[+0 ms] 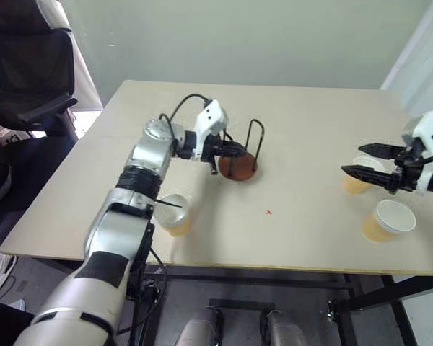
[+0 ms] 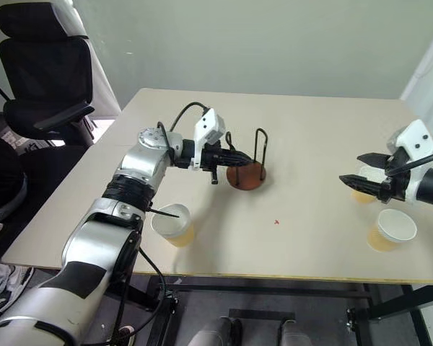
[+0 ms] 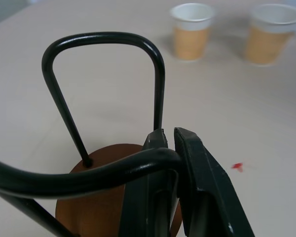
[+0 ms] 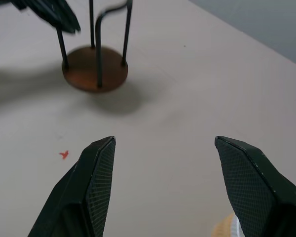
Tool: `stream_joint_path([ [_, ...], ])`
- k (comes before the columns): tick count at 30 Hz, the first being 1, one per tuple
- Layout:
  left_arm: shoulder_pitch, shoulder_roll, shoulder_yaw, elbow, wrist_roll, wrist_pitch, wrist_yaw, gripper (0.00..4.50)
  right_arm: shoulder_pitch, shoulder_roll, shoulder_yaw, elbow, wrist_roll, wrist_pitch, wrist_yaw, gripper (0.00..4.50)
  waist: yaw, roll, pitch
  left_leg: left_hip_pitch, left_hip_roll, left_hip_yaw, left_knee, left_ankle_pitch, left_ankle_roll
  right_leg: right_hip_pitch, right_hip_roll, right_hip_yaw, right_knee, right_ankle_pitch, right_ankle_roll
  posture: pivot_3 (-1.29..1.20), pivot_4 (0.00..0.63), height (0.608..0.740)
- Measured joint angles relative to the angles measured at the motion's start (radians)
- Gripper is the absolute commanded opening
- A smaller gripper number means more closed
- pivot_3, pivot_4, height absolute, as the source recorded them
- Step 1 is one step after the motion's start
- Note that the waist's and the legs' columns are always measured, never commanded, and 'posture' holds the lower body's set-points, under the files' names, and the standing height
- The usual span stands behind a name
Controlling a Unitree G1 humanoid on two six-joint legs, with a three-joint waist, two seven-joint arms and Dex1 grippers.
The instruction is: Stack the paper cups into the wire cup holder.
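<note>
The wire cup holder (image 1: 238,167), a reddish-brown disc with two black wire loops, is held a little above mid-table. My left gripper (image 1: 238,151) reaches it from the left and is shut on the top of the nearer loop (image 3: 89,173). One tan paper cup (image 1: 175,215) stands near the front edge beneath my left forearm. Two more paper cups stand at the right: one (image 1: 355,179) just behind my right gripper (image 1: 353,159), the other (image 1: 388,220) nearer the front. My right gripper hovers open and holds nothing. Its fingers (image 4: 101,168) point toward the holder (image 4: 94,68).
A black office chair (image 1: 29,65) stands off the table's left side. A small red mark (image 1: 268,212) lies on the beige table (image 1: 310,115) between the holder and the right cups. The table's front edge runs close below the near cups.
</note>
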Motion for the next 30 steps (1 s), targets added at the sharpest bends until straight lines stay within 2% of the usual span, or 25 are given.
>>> stream_joint_path([
  [7, 0.000, -0.088, -0.033, -0.011, -0.001, 0.014, -0.071, 0.02, 0.044, -0.071, -0.088, -0.049, 0.040, 0.046, 0.011, 3.27, 0.004, 0.000, 0.000, -0.004, -0.001, 0.001, 0.007, -0.005, 0.006, 0.000, -0.001, 0.001, -0.001, 0.000, 0.002, 0.00, 0.150, 0.740],
  [13, 0.008, -0.137, -0.058, -0.018, 0.001, 0.014, -0.090, 0.02, 0.107, -0.075, -0.116, -0.101, 0.063, 0.078, 0.011, 3.27, 0.005, 0.000, 0.000, -0.004, -0.001, 0.002, 0.007, -0.006, 0.007, 0.000, -0.001, 0.001, 0.000, 0.002, 0.014, 0.00, 0.150, 0.740],
  [25, 0.128, -0.182, -0.134, -0.154, 0.013, 0.058, -0.090, 0.02, 0.176, -0.096, -0.174, -0.123, 0.070, 0.086, 0.021, 3.27, 0.005, 0.000, 0.000, -0.003, -0.001, 0.002, 0.011, -0.006, 0.008, 0.002, -0.001, 0.002, 0.000, 0.003, 0.015, 0.00, 0.150, 0.740],
  [30, 0.151, -0.185, -0.144, -0.177, 0.023, 0.057, -0.072, 0.02, 0.185, -0.109, -0.175, -0.124, 0.070, 0.085, 0.026, 3.27, 0.005, 0.000, 0.000, -0.002, -0.001, 0.003, 0.013, -0.008, 0.004, 0.004, -0.001, 0.003, 0.000, 0.002, 0.010, 0.00, 0.150, 0.740],
])
